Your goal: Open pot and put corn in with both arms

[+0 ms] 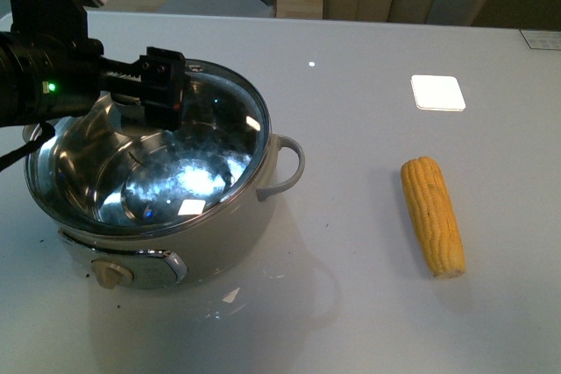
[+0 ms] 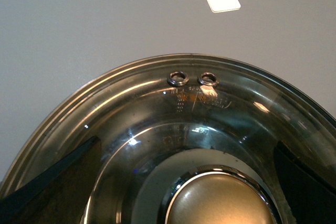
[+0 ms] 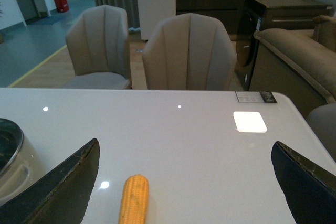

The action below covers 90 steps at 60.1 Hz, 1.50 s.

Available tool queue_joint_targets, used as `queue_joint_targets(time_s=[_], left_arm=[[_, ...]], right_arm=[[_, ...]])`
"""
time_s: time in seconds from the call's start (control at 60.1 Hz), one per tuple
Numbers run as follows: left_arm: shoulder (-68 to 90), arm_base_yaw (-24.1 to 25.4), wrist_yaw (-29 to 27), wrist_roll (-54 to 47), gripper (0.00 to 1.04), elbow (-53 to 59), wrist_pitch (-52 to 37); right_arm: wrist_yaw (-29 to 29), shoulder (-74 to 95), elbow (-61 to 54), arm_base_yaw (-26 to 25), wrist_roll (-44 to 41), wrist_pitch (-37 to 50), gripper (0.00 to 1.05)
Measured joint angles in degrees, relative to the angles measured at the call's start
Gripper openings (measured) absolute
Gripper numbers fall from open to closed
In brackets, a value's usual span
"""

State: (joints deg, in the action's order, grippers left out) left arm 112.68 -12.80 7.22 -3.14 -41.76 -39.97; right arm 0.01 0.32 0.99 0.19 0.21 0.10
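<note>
**Operator:** Location of the pot and the corn?

**Technician:** The pot (image 1: 230, 227) stands at the left of the table (image 1: 351, 313), with its control panel facing the robot. The corn (image 1: 432, 215) lies on its side well to the right of the pot, apart from it and not held.

**Operator:** Task status?

**Technician:** Judged early, with the opening step in hand. The glass lid (image 1: 219, 142) sits over the pot and appears level. It has not cleared the rim. The left gripper (image 1: 163, 87) is at the lid knob (image 2: 220, 203), jaws apart, one finger on each side. The right gripper (image 3: 185, 142) hangs above the table near the corn, jaws apart, holding nothing. Remaining: remove the lid, pick up the corn, place it inside.

**Operator:** Surface and room?

**Technician:** The tabletop is glossy pale grey and shows a bright square reflection (image 1: 437, 92). Beyond its far edge stand two upholstered chairs (image 3: 189, 51) and a sofa (image 3: 296, 51).
</note>
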Motion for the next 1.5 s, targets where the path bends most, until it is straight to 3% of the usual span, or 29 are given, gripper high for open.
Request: queue_joint_targets(time_s=[0.15, 0.466, 0.515, 1.097, 1.496], left_arm=[[1.0, -0.5, -0.3, 0.9, 0.97, 0.1, -0.9], [1.4, -1.5, -1.4, 2.1, 0.47, 0.2, -1.9], [1.4, -1.7, -1.6, 1.9, 0.43, 0.2, -2.0], [-2.2, -1.3, -4.3, 2.4, 0.42, -1.5, 4.4], [-13.8, 2.5, -4.3, 2.5, 0.42, -5.4, 10.8]], right_arm=[[0.0, 0.0, 0.0, 0.0, 0.0, 0.0, 0.96], [0.0, 0.0, 0.0, 0.0, 0.0, 0.0, 0.96], [0.0, 0.0, 0.0, 0.0, 0.0, 0.0, 0.96], [0.0, 0.0, 0.0, 0.0, 0.0, 0.0, 0.96], [0.0, 0.0, 0.0, 0.0, 0.0, 0.0, 0.96]])
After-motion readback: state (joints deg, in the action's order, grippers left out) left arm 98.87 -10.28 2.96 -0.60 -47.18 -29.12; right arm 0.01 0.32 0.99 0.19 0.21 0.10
